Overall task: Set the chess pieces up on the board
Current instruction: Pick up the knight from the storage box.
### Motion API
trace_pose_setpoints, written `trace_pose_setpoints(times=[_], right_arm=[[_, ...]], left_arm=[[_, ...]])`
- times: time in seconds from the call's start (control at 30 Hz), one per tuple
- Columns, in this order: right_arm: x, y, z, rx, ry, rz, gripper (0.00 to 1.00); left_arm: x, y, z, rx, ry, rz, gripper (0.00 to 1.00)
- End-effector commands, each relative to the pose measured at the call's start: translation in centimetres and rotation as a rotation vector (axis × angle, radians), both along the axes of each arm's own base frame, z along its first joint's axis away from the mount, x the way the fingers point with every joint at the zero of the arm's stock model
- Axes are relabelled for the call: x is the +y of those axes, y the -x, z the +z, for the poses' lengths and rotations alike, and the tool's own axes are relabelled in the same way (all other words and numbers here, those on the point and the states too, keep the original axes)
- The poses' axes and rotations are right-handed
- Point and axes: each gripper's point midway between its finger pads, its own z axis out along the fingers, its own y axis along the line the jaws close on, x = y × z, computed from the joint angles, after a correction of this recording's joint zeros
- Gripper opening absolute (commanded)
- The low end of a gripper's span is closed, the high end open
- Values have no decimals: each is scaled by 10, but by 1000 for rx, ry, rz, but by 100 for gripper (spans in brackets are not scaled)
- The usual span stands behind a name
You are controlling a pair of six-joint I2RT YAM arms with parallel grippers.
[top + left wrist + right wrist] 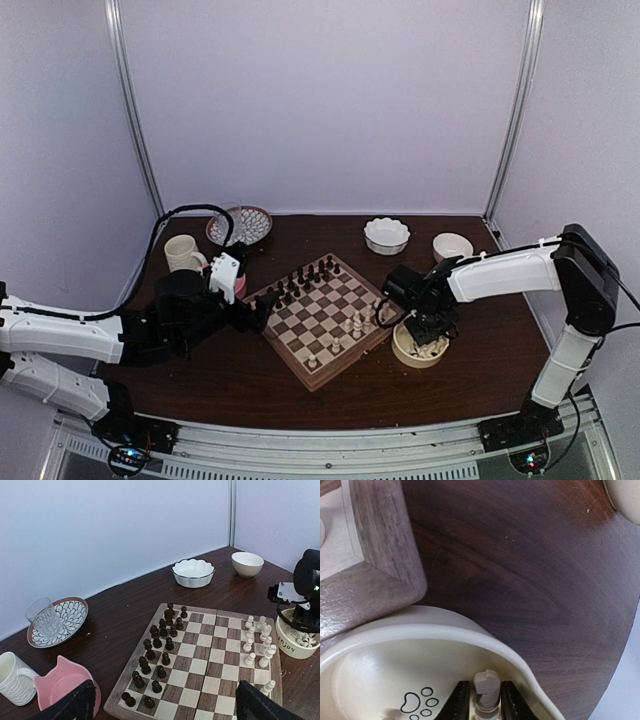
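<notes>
The board [280,346] lies turned like a diamond at the table's middle. Dark figures [160,652] fill two rows on its left side. Several cream chess pieces [259,641] stand along its right side. More cream pieces lie in a cream paw-print bowl [403,351] just off the board's right corner. My right gripper [485,685] reaches down into that bowl, part open around one cream chess piece [486,680] close to the bowl's wall. My left gripper [165,705] hovers open over the board's left edge, nothing between its fingers [70,705].
A pink cat-shaped dish [60,685] and a white mug [12,677] sit left of the board. Behind them is a patterned plate [70,617] with a glass [44,617]. A scalloped white bowl [193,572] and a small cream bowl [247,564] stand at the back right.
</notes>
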Motion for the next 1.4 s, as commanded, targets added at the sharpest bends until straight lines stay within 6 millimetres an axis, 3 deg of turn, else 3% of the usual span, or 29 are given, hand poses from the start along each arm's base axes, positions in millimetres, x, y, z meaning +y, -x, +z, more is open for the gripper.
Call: trace_pose_setpoints(times=[0.0,0.17,0.47,0.67,0.93,1.13,1.37], right_arm=[[7,9,-14,66,-39,15,24],[29,11,1,38,-141,82,19],[33,10,19,-21,-176,110,12],[43,11,47,-111,-231,171,13],[57,17,78,-204,-377,238,9],[62,20,99,-281,-496,265,9],[91,27,143,-389,-749,375,8]], left_arm=[[-2,-1,5,-5,20,-6,98],[-2,-1,5,-9,20,-4,98],[-2,-1,4,-11,15,-1,97],[-6,0,3,-8,17,-25,98],[-29,15,3,14,38,-172,97],[-55,37,7,30,91,-363,97],[-72,54,7,44,113,-494,97]])
